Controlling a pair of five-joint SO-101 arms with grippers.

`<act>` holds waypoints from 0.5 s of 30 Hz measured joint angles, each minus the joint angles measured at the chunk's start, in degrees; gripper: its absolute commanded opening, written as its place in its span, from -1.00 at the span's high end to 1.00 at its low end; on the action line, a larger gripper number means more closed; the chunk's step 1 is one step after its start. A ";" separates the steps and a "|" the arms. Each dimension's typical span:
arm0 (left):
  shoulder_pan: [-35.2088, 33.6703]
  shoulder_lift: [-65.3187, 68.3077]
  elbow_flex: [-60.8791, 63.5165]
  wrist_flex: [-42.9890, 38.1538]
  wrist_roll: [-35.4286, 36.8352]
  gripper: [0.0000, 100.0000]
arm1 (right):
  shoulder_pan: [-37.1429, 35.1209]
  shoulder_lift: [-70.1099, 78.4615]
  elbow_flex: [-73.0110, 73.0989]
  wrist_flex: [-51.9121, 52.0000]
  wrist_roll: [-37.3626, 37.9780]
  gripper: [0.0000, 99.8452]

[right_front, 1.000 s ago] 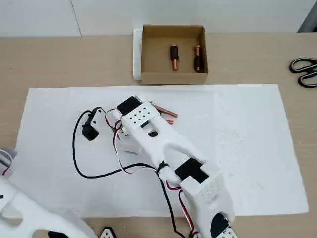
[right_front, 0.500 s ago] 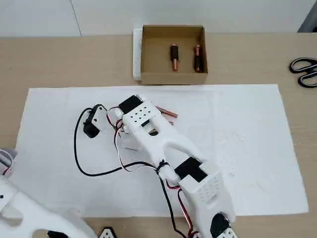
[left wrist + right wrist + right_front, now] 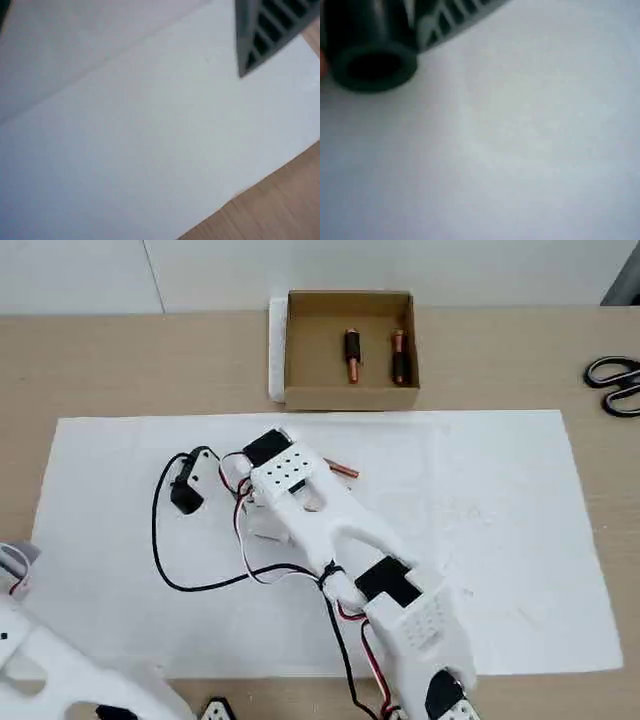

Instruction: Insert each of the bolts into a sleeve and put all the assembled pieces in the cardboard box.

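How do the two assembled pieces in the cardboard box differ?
The left piece has its black sleeve at the far end; the right piece has it toward the near end. The left piece lies in the middle of the box; the right piece by its right wall. Both lie flat, parallel.

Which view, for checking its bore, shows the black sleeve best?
The right wrist view: the black sleeve is close, open end facing the camera. In the high view the right arm covers it; the left wrist view faces paper.
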 measured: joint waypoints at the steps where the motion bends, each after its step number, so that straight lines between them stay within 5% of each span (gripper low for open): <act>1: 0.00 0.00 0.00 0.00 0.00 0.40 | 0.18 0.00 0.00 -0.18 0.00 0.72; 10: 0.00 0.00 0.00 0.00 0.00 0.40 | 2.20 0.18 -0.62 -0.79 0.09 0.73; 15: 0.00 0.00 0.00 0.00 0.00 0.40 | 3.08 1.41 -2.90 -0.53 0.09 0.91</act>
